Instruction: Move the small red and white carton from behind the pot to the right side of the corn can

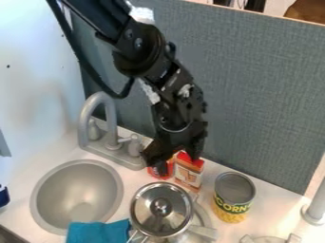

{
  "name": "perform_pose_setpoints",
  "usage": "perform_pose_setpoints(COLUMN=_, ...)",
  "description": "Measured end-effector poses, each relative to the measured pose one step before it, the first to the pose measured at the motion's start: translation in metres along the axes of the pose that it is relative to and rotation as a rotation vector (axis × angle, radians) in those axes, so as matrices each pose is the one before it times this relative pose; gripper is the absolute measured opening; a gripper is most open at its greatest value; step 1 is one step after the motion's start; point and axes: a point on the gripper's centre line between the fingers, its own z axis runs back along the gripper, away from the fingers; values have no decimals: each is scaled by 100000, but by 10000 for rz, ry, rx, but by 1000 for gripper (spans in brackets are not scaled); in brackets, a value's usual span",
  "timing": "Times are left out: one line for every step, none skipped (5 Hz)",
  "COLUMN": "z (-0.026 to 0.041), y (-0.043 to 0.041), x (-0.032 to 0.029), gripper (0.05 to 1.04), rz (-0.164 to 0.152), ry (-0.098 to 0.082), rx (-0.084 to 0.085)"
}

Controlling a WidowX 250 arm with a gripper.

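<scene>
The black two-finger gripper point(175, 162) hangs at the far side of the white counter point(143, 172), right of the grey plastic faucet point(105, 124), with the black robot arm point(136, 45) slanting in from the far left and cut off by the top edge. Whether it is open, closed or gripping something, I cannot tell — its dark parts merge into one another. Just under it stand 2 things, side by side: a small upright carton point(188, 173) in red, white and brown, and to its left a red object point(154, 172) mostly hidden by the gripper, so its shape is hard to make out. Whether the gripper touches either one is unclear too.

Near the carton, on the near side, is a shiny round metal lid with a knob point(161, 207); what lies below it is largely hidden, and the handles beside it are hard to sort out. Right of the carton stands a tin can with a green and yellow label point(234, 199), its grey top showing. To the left is a round grey sink basin point(76, 194), with a teal cloth point(98, 232) at its near right rim, cut off by the bottom edge.

A dark blue object point(3, 195) at the left edge and a grey post point(314, 211) at the right edge are each only partly shown. A blue-grey fabric panel point(257, 90) stands behind the counter.
</scene>
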Motion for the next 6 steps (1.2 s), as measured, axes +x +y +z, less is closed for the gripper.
perform_pose_setpoints(z=-1749, y=-556, x=416, gripper=1000, rz=1076, ry=-525, rx=-12)
perform_pose_setpoints(z=-936, y=-997, x=-111, gripper=1000, rz=650, ry=-451, rx=-124)
perform_pose_setpoints(z=-1186, y=-840, x=113, gripper=1000, rz=452, ry=-245, rx=-23)
perform_pose_setpoints(z=-688, y=-679, x=40, gripper=1000, rz=197, ry=-101, rx=71)
perform_pose_setpoints(z=-644, y=-339, x=-33, gripper=1000, rz=146, ry=-72, rx=106)
perform_pose_setpoints(z=-469, y=-121, x=58, gripper=1000, rz=70, ry=-110, rx=193)
